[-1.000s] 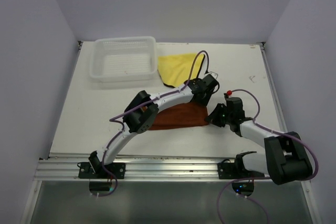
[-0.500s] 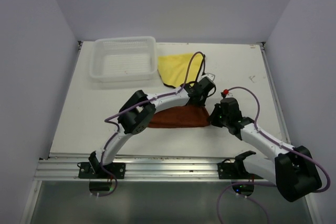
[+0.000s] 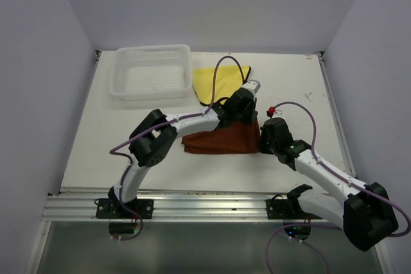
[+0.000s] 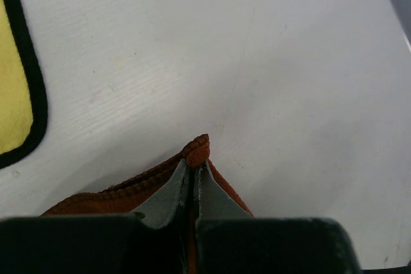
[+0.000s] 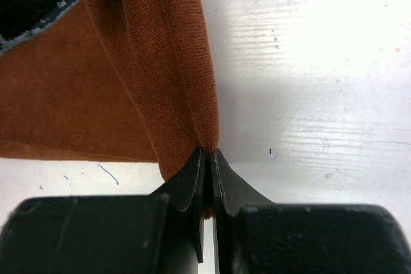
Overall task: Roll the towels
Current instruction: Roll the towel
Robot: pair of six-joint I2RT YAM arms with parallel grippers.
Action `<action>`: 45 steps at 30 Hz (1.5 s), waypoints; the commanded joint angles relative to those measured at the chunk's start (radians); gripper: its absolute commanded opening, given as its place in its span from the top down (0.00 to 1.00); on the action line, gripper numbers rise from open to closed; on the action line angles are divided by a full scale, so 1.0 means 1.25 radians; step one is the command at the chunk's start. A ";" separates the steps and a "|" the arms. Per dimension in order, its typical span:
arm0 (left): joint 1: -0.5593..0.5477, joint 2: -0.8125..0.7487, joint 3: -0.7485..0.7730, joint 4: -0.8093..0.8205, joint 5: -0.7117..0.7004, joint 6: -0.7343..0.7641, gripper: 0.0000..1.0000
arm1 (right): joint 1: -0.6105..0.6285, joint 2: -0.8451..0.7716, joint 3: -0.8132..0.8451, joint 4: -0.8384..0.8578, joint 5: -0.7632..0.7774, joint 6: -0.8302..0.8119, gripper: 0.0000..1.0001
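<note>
Clamping rust-brown towel [image 3: 218, 140] with left gripper [image 4: 192, 167] at 1 o'clock corner, right gripper [image 5: 207, 156] at 3 o'clock (yellow towel [image 3: 215, 81] beyond).

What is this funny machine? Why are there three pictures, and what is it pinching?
It is a robot: a left arm and a right arm bolted to a white table. The wide picture looks down from above. The other two come from small cameras on the wrists, showing each grip close up. On the table sit a white basket, a yellow towel and a brown towel. The left gripper is shut on one corner of the brown towel; the right gripper pinches another part of it.
</note>
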 commanded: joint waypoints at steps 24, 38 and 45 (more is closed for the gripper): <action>0.093 0.016 -0.102 0.420 0.330 -0.074 1.00 | 0.129 0.097 0.156 -0.204 0.361 0.025 1.00; 0.113 0.050 -0.073 0.389 0.353 -0.015 0.98 | 0.161 0.198 0.225 -0.240 0.417 0.051 1.00; 0.119 0.060 -0.055 0.380 0.361 0.000 0.93 | 0.178 0.241 0.237 -0.205 0.392 0.029 1.00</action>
